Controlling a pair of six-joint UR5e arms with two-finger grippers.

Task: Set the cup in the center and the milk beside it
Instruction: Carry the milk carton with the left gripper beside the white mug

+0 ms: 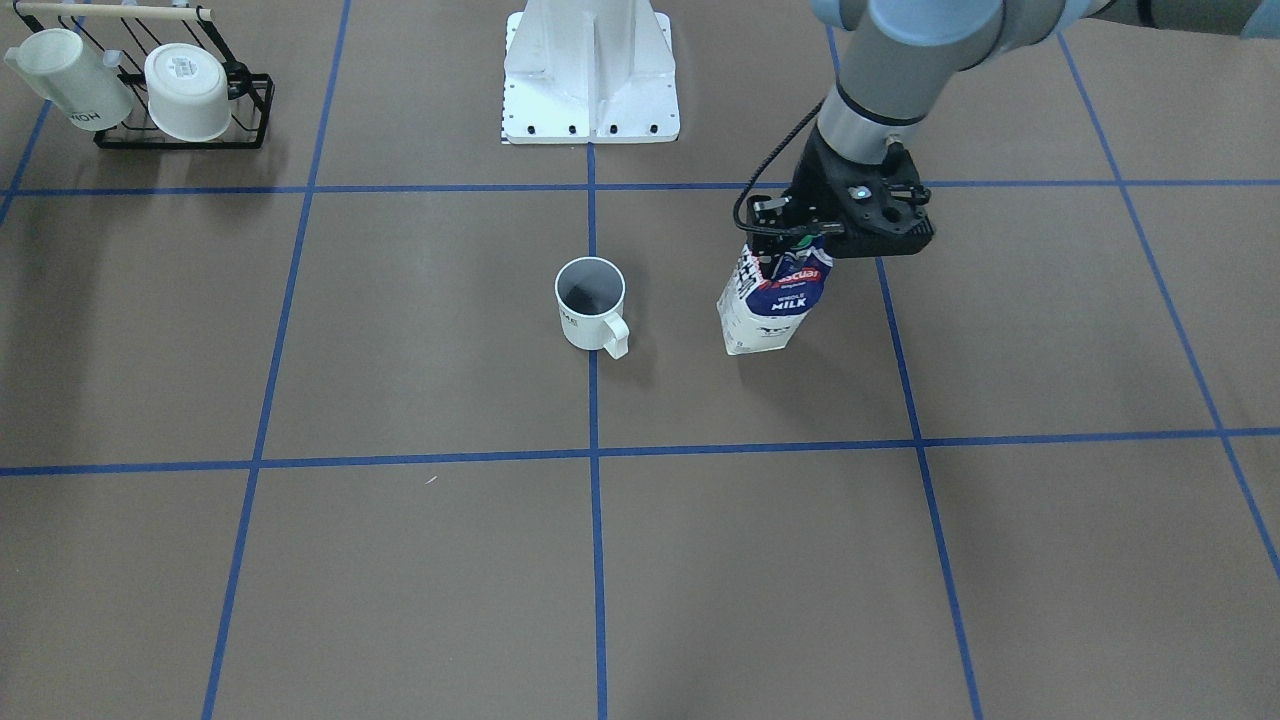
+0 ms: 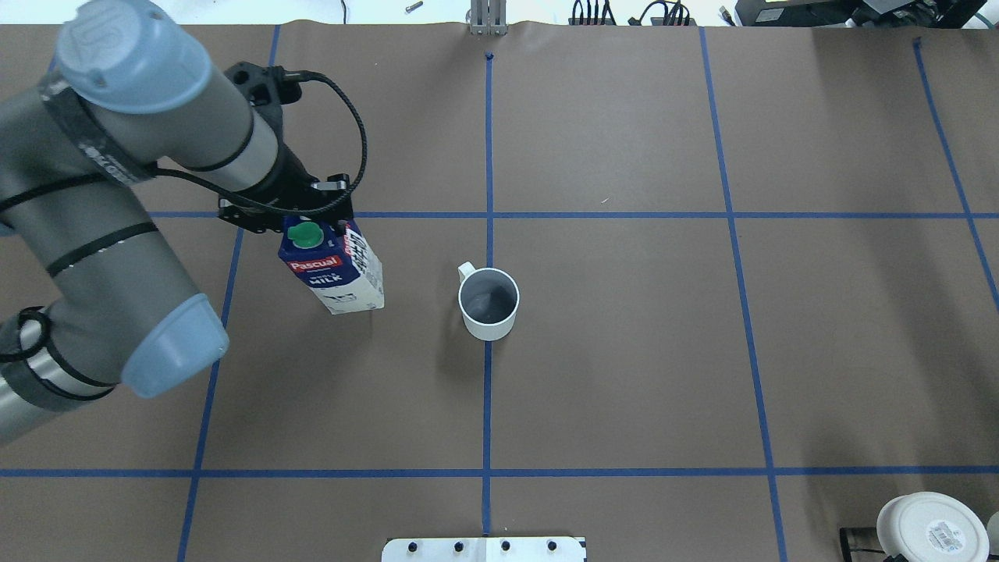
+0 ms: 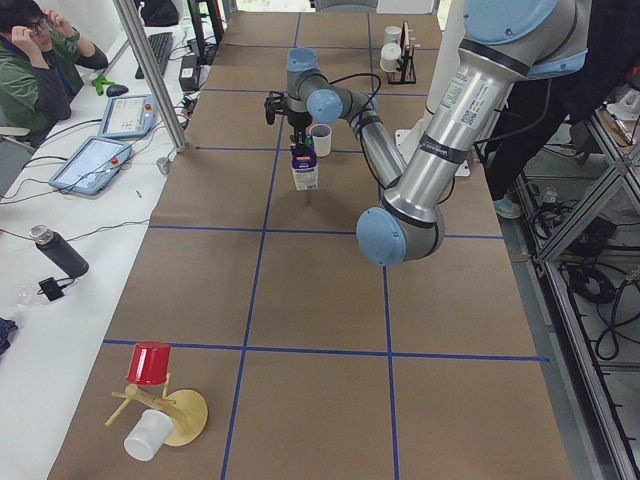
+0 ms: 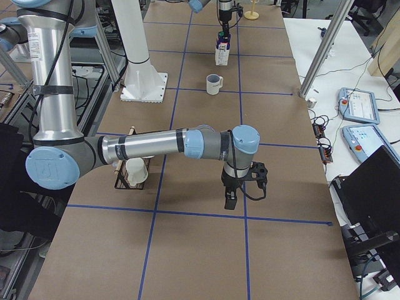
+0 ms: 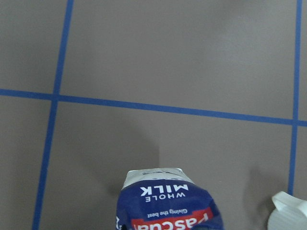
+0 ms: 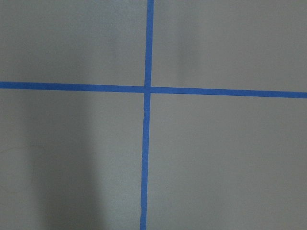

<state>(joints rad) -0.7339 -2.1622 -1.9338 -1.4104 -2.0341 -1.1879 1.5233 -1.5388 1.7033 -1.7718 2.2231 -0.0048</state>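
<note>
The left gripper [image 2: 314,220] is clamped on the gable top of the milk [image 2: 337,277], which is tilted and stands apart from the cup [image 2: 488,304] on the centre line. The carton is probably stiff but crushable, and it may swing if full, so the top ridge is the place to hold it. Whether the right gripper [image 4: 230,199] is open or closed I cannot tell.

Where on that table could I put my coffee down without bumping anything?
Bare: the taped squares beside the cup, away from the milk, and the row farthest from the robot's base. Crowded: between cup and milk, where the left end effector grips it, and the rack corner.
</note>
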